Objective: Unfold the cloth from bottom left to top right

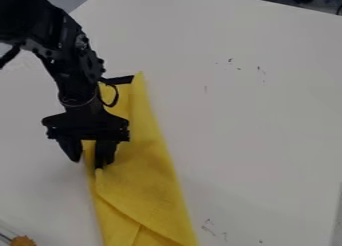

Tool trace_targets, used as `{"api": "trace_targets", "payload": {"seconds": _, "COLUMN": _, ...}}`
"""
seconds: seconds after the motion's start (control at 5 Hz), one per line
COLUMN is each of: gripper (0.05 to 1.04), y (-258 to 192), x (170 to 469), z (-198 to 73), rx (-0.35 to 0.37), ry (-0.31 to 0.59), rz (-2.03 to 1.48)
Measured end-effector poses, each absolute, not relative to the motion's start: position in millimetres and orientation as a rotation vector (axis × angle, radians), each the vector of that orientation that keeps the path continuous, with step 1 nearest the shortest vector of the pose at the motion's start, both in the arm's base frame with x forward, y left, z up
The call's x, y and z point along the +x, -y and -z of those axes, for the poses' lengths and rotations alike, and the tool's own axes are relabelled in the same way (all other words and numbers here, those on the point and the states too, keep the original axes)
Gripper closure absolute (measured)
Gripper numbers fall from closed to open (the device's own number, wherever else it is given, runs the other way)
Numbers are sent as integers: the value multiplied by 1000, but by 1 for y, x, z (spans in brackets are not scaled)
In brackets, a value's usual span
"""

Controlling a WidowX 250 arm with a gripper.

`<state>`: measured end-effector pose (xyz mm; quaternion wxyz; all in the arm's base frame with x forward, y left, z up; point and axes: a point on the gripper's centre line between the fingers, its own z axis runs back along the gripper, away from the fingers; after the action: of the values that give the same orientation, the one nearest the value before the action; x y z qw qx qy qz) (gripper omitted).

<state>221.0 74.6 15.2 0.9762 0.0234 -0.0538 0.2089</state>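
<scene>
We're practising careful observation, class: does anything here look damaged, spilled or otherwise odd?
Yes: small dark marks speckle the white table in the picture's upper middle and near its bottom, right of the yellow cloth. They break its plain surface, perhaps scuffs or stains.

the cloth (148, 172) lies on the table (260, 135), with the claw (87, 163) at its left edge.

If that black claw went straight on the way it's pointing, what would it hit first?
Most likely the yellow cloth, along its long edge; the gripper may be touching it, as depth is unclear.
</scene>
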Motion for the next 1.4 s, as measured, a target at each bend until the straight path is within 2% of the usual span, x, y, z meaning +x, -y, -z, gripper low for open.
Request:
{"api": "trace_targets", "payload": {"seconds": 0.2, "gripper": 645, "y": -76, "x": 223, "z": -18, "rx": 57, "ry": 103, "rz": -415}}
{"api": "trace_targets", "payload": {"seconds": 0.4, "gripper": 884, "y": -70, "x": 229, "z": -31, "rx": 104, "ry": 90, "rz": -388}}
{"api": "trace_targets", "payload": {"seconds": 0.6, "gripper": 1005, "y": -62, "x": 235, "z": -49, "rx": 152, "ry": 127, "rz": -371}}
{"api": "trace_targets", "payload": {"seconds": 0.8, "gripper": 1026, "y": -56, "x": 239, "z": -53, "rx": 154, "ry": 147, "rz": -367}}
{"api": "trace_targets", "payload": {"seconds": 1.0, "gripper": 1026, "y": -43, "x": 257, "z": -61, "rx": 100, "ry": 206, "rz": -333}}
{"api": "trace_targets", "payload": {"seconds": 1.4, "gripper": 1026, "y": -7, "x": 295, "z": -52, "rx": 7, "ry": 209, "rz": -236}}
